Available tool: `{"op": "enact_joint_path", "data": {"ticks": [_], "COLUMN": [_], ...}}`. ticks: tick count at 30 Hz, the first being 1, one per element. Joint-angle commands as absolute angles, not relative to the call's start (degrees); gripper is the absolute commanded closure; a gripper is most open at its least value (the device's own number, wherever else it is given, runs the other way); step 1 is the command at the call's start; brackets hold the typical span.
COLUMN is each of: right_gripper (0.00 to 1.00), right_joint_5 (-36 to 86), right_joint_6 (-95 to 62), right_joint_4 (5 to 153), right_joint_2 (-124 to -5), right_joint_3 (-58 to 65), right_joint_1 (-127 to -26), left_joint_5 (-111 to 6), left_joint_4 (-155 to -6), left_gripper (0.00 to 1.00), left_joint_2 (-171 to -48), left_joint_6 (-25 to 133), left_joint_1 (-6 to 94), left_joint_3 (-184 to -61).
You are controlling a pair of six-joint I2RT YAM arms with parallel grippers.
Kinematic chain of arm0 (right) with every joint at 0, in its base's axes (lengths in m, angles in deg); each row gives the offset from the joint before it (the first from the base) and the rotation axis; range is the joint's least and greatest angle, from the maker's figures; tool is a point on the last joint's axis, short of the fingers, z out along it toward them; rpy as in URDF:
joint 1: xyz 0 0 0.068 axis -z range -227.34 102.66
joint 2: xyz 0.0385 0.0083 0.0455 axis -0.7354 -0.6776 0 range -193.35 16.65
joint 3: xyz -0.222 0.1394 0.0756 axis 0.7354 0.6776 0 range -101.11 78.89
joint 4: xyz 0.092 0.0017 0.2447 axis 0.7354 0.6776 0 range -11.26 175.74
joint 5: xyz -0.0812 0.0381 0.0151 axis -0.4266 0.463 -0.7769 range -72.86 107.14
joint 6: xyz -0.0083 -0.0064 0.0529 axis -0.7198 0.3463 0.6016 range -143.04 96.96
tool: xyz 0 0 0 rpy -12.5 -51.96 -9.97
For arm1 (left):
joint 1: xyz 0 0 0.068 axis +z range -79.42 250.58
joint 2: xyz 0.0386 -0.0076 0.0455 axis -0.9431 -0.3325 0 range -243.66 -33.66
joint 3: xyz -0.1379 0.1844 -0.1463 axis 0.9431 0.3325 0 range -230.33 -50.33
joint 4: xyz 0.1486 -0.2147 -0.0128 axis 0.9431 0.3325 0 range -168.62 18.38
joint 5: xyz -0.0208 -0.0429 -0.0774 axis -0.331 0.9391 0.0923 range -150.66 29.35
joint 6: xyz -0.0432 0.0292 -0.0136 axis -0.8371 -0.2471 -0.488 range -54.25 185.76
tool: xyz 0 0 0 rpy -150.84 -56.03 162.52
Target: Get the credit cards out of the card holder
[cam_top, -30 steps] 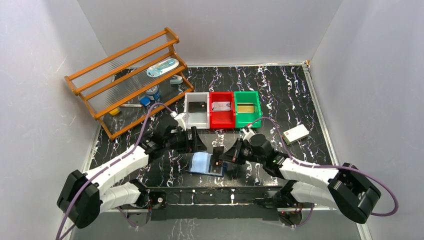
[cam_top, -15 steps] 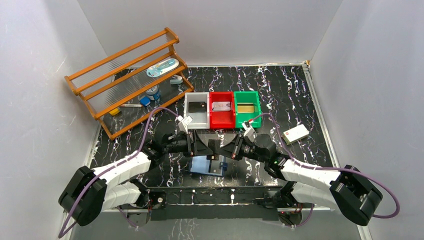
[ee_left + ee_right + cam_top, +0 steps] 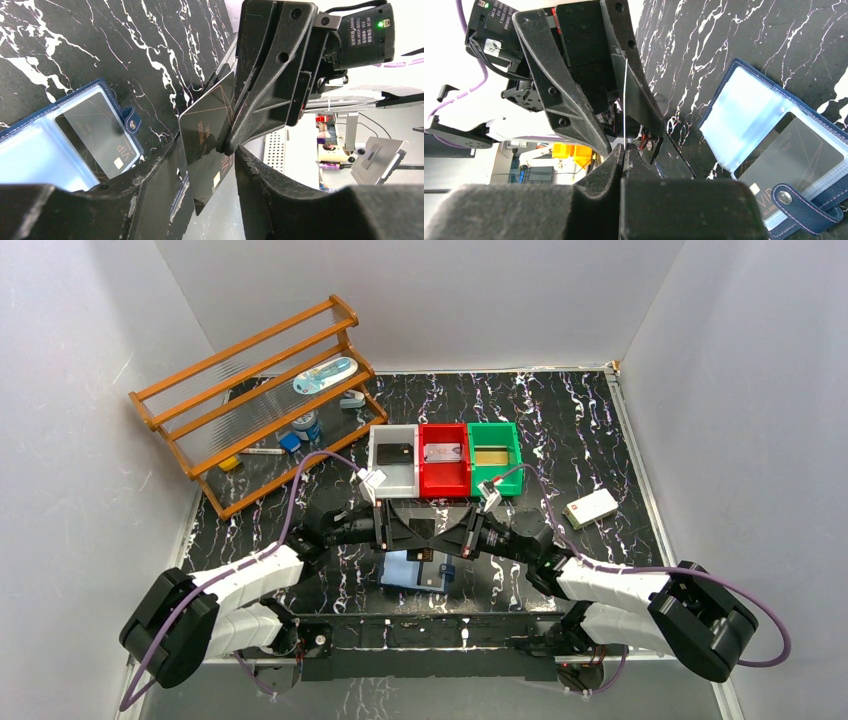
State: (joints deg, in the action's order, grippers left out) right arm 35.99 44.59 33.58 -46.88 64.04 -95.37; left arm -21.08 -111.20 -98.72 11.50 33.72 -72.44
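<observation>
The card holder lies open on the surface by the bases, one dark card in its pocket. Above it, seemingly a handover: the right gripper jaws pinch a black card, and the left gripper jaws straddle it, half-wide. Left should clamp before right releases, then carry toward the bins.

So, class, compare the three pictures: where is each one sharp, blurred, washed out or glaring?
Top external view: evenly lit, sharp. Left wrist view: the left fingers at the bottom are blurred, the room behind is washed out, the black card is sharp. Right wrist view: the right fingers are blurred, the upper left is blown out, the card holder shows pale sheen on its clear pockets.
</observation>
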Motion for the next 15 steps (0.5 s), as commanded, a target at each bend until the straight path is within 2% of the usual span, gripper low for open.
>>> {"op": "enact_joint_path", "data": {"ticks": [1,9,15], "right_gripper": [1.0,1.0,0.99], "right_joint_5": [37.11,38.86,39.74], "right_joint_6": [45.23,45.91,46.64], "right_joint_4": [28.38,25.64,23.64], "right_joint_2": [-46.32,-46.82,-47.22], "right_joint_3": [65.64,66.72,67.44], "right_joint_1": [-95.12,-94.11,-93.53], "left_joint_5": [-20.54,-19.48,-18.97], "left_joint_4": [-113.98,-117.85,-119.66], "left_gripper": [0.59,0.67,0.78], "left_joint_2": [-96.83,-95.66,-94.6], "left_joint_6": [12.46,11.25,10.75], "left_joint_1": [33.93,33.89,33.91], "left_joint_3": [-71.21,-70.37,-70.28]}}
